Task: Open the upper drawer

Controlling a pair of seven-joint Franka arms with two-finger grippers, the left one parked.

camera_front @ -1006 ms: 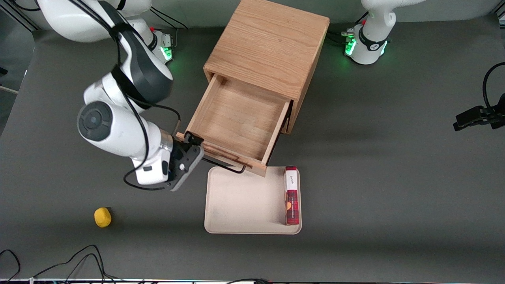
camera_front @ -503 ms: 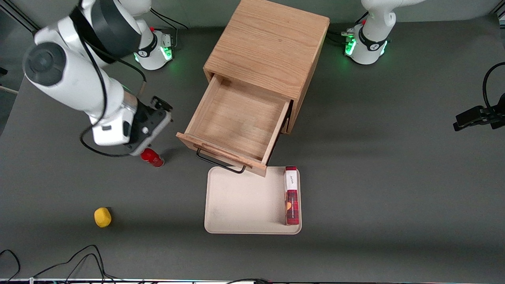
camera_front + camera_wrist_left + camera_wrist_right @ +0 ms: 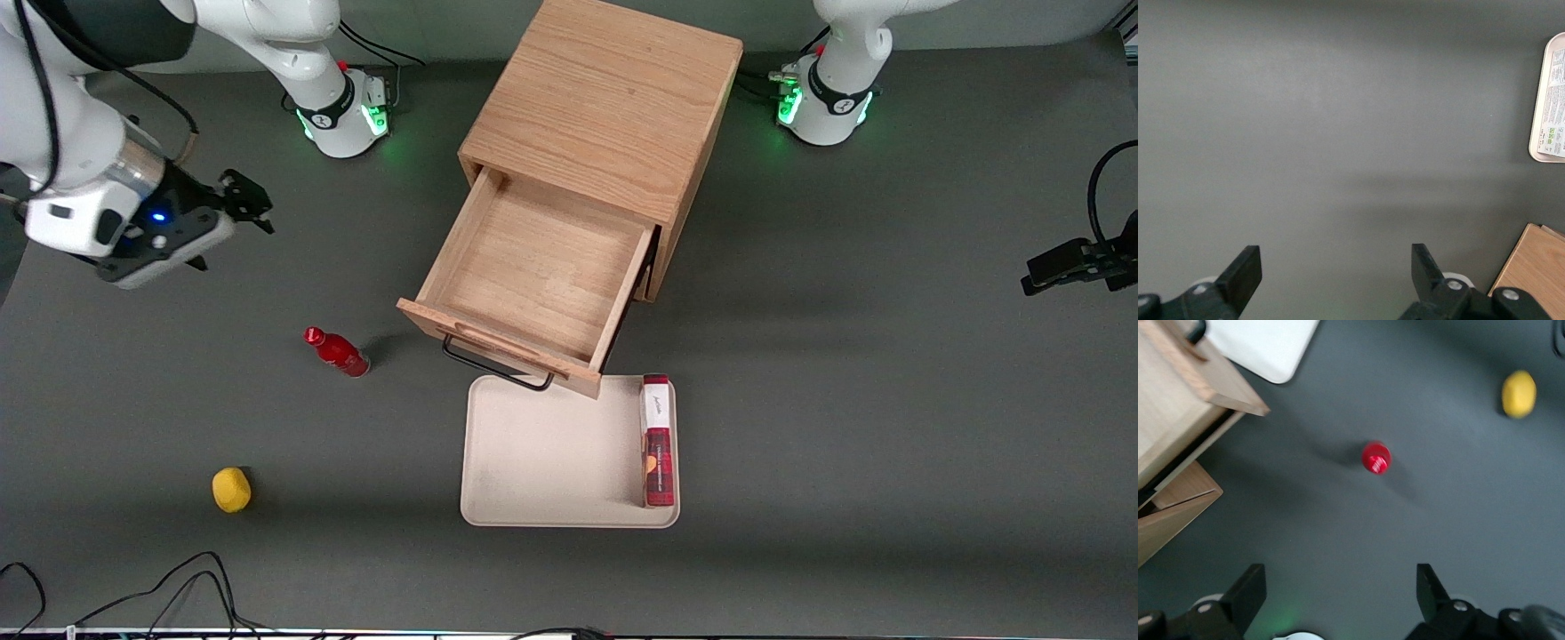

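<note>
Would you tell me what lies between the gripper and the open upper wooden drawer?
Grey tabletop with the red bottle on it, per the front view, separates the open gripper from the upper drawer.

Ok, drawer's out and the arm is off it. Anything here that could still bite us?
1. The upper drawer is pulled far out and its front overhangs the tray, so an arm sweep at that height could hit it.
2. The red bottle stands unsupported on the table between the open gripper and the drawer; a low pass might topple it.
3. The lemon could roll if nudged.
</note>
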